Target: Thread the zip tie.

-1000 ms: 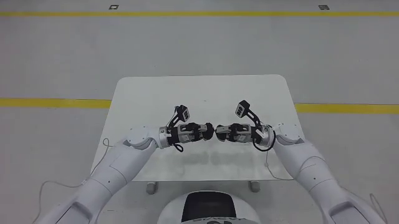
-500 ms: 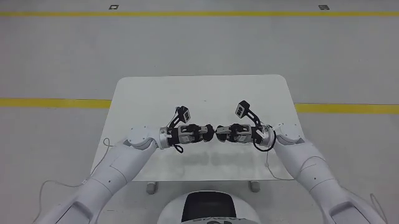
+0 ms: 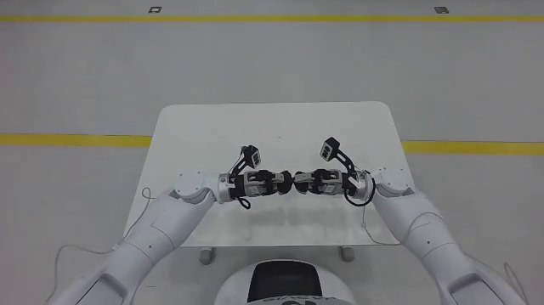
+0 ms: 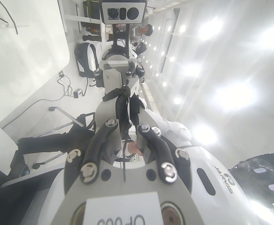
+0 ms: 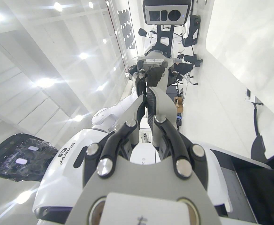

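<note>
white table [image 3: 272, 122], 2 yellow floor lines [image 3: 272, 19]

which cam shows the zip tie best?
Left wrist view: the zip tie is a thin black strip between the fingers of the left hand. Top view: too small to tell. Right wrist view: can't make it out.

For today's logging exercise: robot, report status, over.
Left gripper shut on zip tie. Right gripper shut, tip to tip with it above table. No obstruction seen.

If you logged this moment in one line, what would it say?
left hand: shut on zip tie | right hand: shut, tip to tip with left hand | both above table | threading progress hidden
</note>
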